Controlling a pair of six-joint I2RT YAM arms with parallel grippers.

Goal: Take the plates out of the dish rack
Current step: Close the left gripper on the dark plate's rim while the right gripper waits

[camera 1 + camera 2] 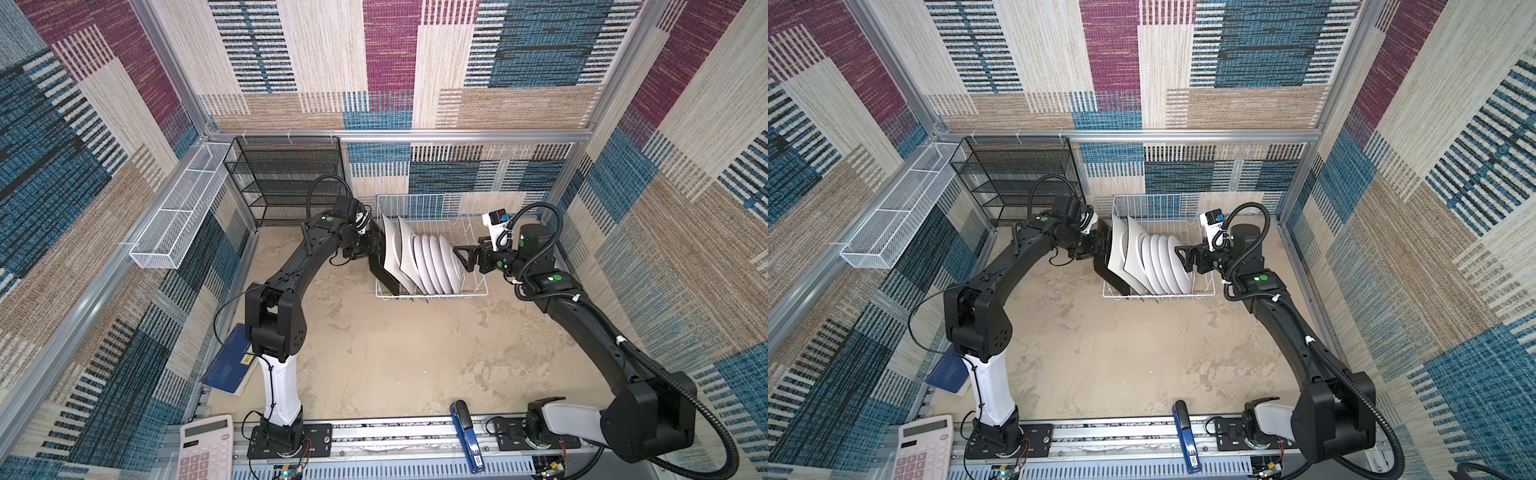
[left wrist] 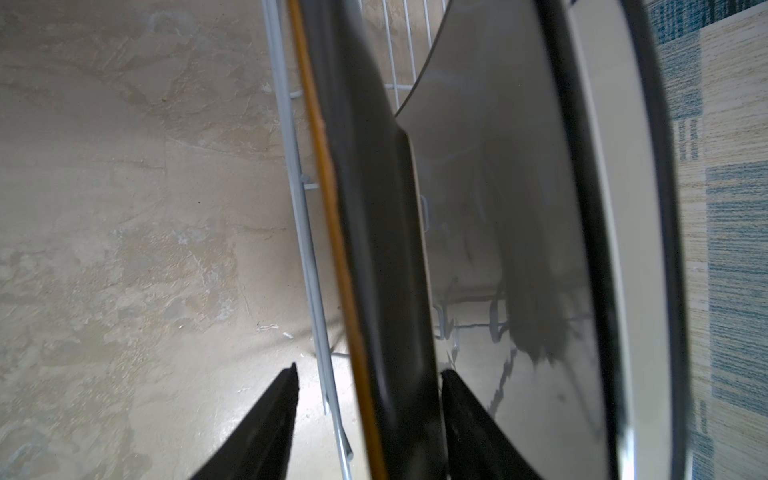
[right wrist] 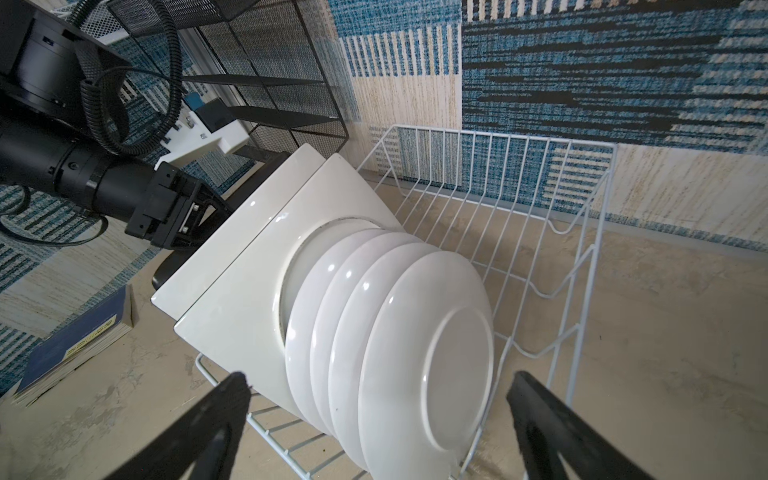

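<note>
Left gripper (image 2: 369, 369) half open astride the end square plate (image 2: 365, 187), right gripper (image 3: 379, 374) wide and empty, no plates (image 3: 415, 332) out of the dish rack (image 1: 419, 203) yet

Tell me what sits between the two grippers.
The racked plates: square ones by the left gripper, round ones by the right gripper, in both top views.

Both top views are looking steeply down, while wrist cameras are peering closely into the dish rack (image 3: 509, 136) from opposite ends.
</note>
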